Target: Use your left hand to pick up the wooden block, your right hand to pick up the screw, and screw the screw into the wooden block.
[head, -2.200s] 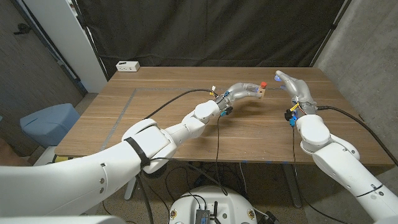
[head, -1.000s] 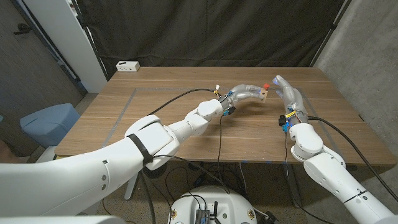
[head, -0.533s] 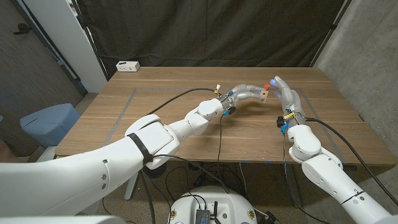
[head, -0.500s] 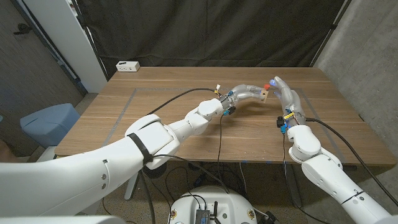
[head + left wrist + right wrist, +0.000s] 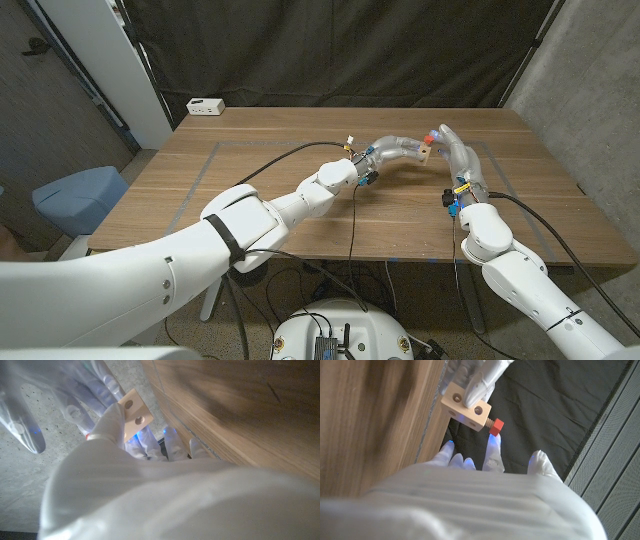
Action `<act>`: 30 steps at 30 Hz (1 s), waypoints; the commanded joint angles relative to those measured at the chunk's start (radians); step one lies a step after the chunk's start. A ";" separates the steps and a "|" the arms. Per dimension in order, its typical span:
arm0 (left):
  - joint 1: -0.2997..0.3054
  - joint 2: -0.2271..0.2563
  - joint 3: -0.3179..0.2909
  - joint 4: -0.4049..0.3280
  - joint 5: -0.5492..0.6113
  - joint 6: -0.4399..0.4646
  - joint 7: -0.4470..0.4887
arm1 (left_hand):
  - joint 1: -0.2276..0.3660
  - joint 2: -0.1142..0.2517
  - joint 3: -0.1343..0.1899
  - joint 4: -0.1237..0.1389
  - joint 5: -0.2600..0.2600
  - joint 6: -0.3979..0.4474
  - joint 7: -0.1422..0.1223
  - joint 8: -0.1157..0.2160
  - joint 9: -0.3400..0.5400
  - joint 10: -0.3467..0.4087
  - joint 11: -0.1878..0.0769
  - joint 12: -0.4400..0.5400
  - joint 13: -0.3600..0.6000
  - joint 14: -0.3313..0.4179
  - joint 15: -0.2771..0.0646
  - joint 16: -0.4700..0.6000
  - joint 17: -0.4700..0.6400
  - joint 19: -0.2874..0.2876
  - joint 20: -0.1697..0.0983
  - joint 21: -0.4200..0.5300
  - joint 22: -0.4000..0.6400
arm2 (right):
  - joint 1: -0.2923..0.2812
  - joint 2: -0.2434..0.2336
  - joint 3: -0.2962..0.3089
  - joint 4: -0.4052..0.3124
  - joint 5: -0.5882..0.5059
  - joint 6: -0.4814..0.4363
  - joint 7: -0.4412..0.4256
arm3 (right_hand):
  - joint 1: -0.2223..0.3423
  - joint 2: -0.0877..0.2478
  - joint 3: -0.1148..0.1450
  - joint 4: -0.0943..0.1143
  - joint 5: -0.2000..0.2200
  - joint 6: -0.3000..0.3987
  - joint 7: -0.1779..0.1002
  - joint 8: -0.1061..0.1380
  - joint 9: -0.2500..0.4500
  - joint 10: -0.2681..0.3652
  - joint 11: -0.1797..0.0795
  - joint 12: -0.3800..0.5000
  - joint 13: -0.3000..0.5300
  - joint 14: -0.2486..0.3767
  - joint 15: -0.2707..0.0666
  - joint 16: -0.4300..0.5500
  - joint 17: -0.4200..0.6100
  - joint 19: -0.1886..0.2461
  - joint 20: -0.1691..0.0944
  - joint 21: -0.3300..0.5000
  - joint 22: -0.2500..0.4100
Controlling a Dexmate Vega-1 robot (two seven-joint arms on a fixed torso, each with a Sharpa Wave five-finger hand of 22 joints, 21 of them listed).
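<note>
the left hand [image 5: 397, 148] holds the small pale wooden block with holes [image 5: 466, 408] above the wooden surface [image 5: 260, 160]; the red-headed screw [image 5: 495, 426] juts from its end toward the right hand [image 5: 455, 147], whose fingertips touch it, grip unclear

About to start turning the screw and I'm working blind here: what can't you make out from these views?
- Right wrist view: whether the right hand touches the screw; its own back hides the fingers' lower parts.
- Head view: how deep the screw sits in the wooden block; too small.
- Left wrist view: the left hand covers most of the block.
</note>
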 commanded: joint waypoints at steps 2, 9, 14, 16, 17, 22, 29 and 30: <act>0.010 0.003 -0.002 -0.004 0.002 -0.018 -0.010 | -0.048 0.064 0.052 0.053 0.001 0.073 0.011 0.023 0.003 0.010 -0.004 0.019 0.003 0.006 -0.069 0.000 0.001 -0.001 -0.004 0.005 0.004 | -0.014 0.005 -0.006 -0.010 -0.001 0.010 -0.009 | 0.001 0.007 0.005 -0.010 0.005 0.022 0.003 0.006 0.004 0.000 -0.016 0.007 0.002 -0.002 0.000 0.011 0.001 0.002 0.008 0.006 0.002; 0.013 0.003 -0.003 -0.005 0.003 -0.023 -0.013 | -0.048 0.065 0.052 0.054 0.001 0.074 0.009 0.024 0.003 0.008 -0.004 0.018 0.003 0.007 -0.067 0.001 0.001 -0.001 -0.002 0.005 0.004 | -0.023 0.008 -0.005 -0.013 -0.003 0.019 -0.014 | 0.002 0.009 0.006 -0.012 0.006 0.040 0.004 0.008 0.004 0.007 -0.025 0.009 0.002 0.000 -0.002 0.013 0.000 0.005 0.009 0.007 0.002; 0.016 0.003 -0.006 -0.006 0.002 -0.028 -0.015 | -0.047 0.065 0.052 0.053 0.000 0.073 0.007 0.023 0.003 0.012 -0.003 0.019 0.003 0.006 -0.068 0.000 0.001 -0.001 -0.003 0.005 0.004 | -0.025 0.010 -0.004 -0.012 -0.002 0.025 -0.012 | 0.002 0.010 0.007 -0.014 0.006 0.050 0.006 0.007 0.004 0.013 -0.033 0.011 0.002 0.005 -0.002 0.016 0.000 0.010 0.011 0.009 0.002; 0.018 0.004 -0.007 -0.007 0.002 -0.031 -0.016 | -0.047 0.065 0.051 0.053 0.000 0.073 0.007 0.024 0.003 0.010 -0.004 0.018 0.003 0.006 -0.067 0.000 0.001 -0.001 -0.003 0.005 0.004 | -0.025 0.010 -0.004 -0.011 -0.001 0.025 -0.011 | 0.002 0.010 0.007 -0.014 0.006 0.054 0.007 0.008 0.004 0.013 -0.035 0.011 0.002 0.006 -0.003 0.017 0.000 0.010 0.011 0.009 0.002; 0.018 0.004 -0.007 -0.007 0.002 -0.031 -0.016 | -0.047 0.065 0.052 0.053 0.000 0.072 0.007 0.023 0.003 0.010 -0.003 0.019 0.003 0.007 -0.066 0.000 0.001 -0.001 -0.002 0.005 0.004 | -0.025 0.010 -0.004 -0.010 -0.001 0.026 -0.011 | 0.002 0.010 0.007 -0.014 0.006 0.056 0.006 0.008 0.004 0.014 -0.038 0.011 0.002 0.007 -0.003 0.017 0.000 0.011 0.011 0.009 0.002; 0.020 0.005 -0.008 -0.008 0.003 -0.034 -0.016 | -0.048 0.064 0.051 0.053 0.000 0.074 0.007 0.024 0.003 0.009 -0.004 0.018 0.004 0.006 -0.068 0.000 0.001 -0.001 -0.003 0.005 0.004 | -0.025 0.014 -0.004 -0.005 0.002 0.033 -0.009 | 0.001 0.011 0.008 -0.015 0.006 0.067 0.005 0.008 0.004 0.018 -0.038 0.011 0.002 0.007 -0.003 0.017 0.000 0.012 0.010 0.009 0.002; 0.020 0.003 -0.010 -0.007 0.003 -0.030 -0.016 | -0.048 0.065 0.051 0.053 -0.001 0.074 0.009 0.024 0.003 0.009 -0.004 0.018 0.004 0.008 -0.068 0.000 0.001 -0.001 -0.003 0.005 0.004 | -0.026 0.021 -0.003 0.003 0.005 0.044 -0.010 | 0.001 0.013 0.009 -0.017 0.006 0.086 0.007 0.009 0.004 0.026 -0.048 0.013 0.001 0.013 -0.005 0.020 -0.001 0.018 0.010 0.011 0.002; 0.019 0.002 -0.010 -0.006 0.003 -0.029 -0.017 | -0.047 0.064 0.052 0.052 -0.001 0.074 0.009 0.024 0.003 0.010 -0.005 0.019 0.004 0.008 -0.068 0.000 0.001 -0.001 -0.003 0.005 0.004 | -0.026 0.024 -0.002 0.004 0.008 0.048 -0.010 | 0.001 0.014 0.009 -0.018 0.006 0.090 0.008 0.009 0.004 0.028 -0.049 0.013 0.001 0.014 -0.005 0.020 -0.001 0.021 0.010 0.012 0.002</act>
